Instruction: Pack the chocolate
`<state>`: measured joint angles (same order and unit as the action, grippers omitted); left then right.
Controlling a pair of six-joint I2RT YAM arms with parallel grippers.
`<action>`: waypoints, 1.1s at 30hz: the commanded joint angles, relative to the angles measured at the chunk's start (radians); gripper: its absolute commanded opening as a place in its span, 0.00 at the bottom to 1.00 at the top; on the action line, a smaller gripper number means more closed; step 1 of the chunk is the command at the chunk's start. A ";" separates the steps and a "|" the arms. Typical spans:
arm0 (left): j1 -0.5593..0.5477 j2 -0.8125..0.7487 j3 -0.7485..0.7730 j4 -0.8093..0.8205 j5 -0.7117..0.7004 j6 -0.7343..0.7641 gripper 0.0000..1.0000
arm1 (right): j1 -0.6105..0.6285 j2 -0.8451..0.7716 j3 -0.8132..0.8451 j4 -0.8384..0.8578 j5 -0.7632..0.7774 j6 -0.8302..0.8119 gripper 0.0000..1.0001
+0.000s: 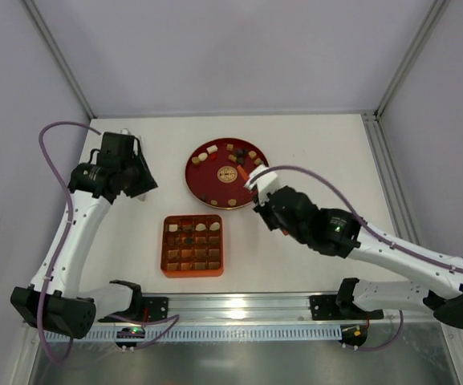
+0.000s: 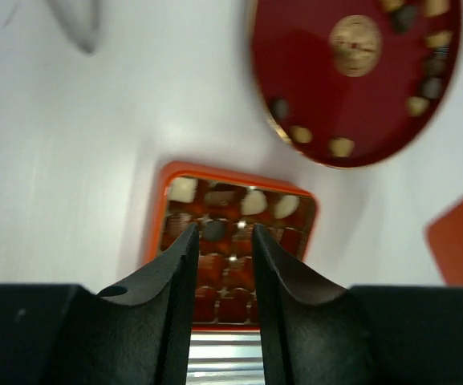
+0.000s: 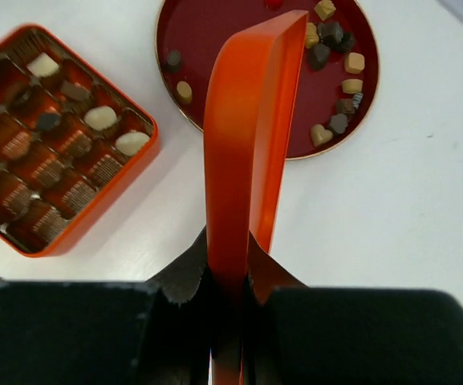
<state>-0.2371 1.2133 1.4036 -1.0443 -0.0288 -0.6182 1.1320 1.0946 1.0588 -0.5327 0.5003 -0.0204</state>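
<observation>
in the top view most of the chocolate point(image 1: 201, 159) lies round the rim of the plate point(image 1: 215, 183), at 3 o'clock from the left gripper point(image 1: 144, 186). a few pieces sit in the far rows of the box point(image 1: 164, 245), at its 5 o'clock. its jaws stand narrow, nothing between them. the right gripper point(image 1: 257, 192) is nearer, at the plate's 4 o'clock edge, but it is clamped on the lid point(image 3: 247, 120), which stands edge-up. the left arm looks free to pick.
</observation>
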 commanded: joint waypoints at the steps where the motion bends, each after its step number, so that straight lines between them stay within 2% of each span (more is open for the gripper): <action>1: 0.065 -0.058 -0.206 -0.007 -0.152 -0.035 0.29 | -0.132 -0.084 0.004 0.098 -0.383 0.227 0.04; 4: 0.104 -0.090 -0.329 0.047 -0.120 -0.073 0.24 | -0.259 -0.105 -0.057 0.205 -0.553 0.370 0.04; 6: 0.122 -0.100 -0.428 0.075 -0.106 -0.095 0.19 | -0.363 -0.127 -0.136 0.290 -0.728 0.442 0.04; 7: 0.131 -0.104 -0.457 0.088 -0.097 -0.101 0.17 | -0.398 -0.133 -0.170 0.403 -0.787 0.538 0.04; 9: 0.154 -0.104 -0.529 0.125 -0.053 -0.120 0.13 | -0.451 -0.139 -0.265 0.526 -0.937 0.634 0.04; 10: 0.154 -0.097 -0.529 0.135 -0.040 -0.123 0.11 | -0.475 -0.136 -0.292 0.650 -0.960 0.698 0.04; 13: 0.156 -0.077 -0.552 0.150 0.023 -0.187 0.06 | -0.491 -0.136 -0.388 0.836 -0.991 0.783 0.04; 14: 0.156 -0.072 -0.578 0.161 0.024 -0.222 0.02 | -0.498 -0.133 -0.436 0.890 -1.014 0.850 0.04; 16: 0.156 -0.067 -0.616 0.191 0.065 -0.256 0.02 | -0.511 -0.122 -0.482 1.049 -1.020 0.913 0.04; 18: 0.156 -0.058 -0.658 0.245 0.089 -0.290 0.01 | -0.511 -0.102 -0.526 1.121 -1.017 0.973 0.04; 21: 0.154 -0.025 -0.706 0.303 0.099 -0.330 0.00 | -0.514 -0.043 -0.598 1.371 -1.033 1.083 0.04; 27: 0.133 -0.021 -0.784 0.415 0.148 -0.403 0.00 | -0.512 0.077 -0.672 1.571 -1.045 1.177 0.04; 33: 0.032 -0.021 -0.802 0.478 0.135 -0.489 0.00 | -0.514 0.134 -0.720 1.640 -1.066 1.202 0.04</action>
<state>-0.1726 1.1957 0.6041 -0.6514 0.0910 -1.0405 0.6212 1.2304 0.3511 0.9283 -0.5476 1.1500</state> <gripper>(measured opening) 0.005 0.140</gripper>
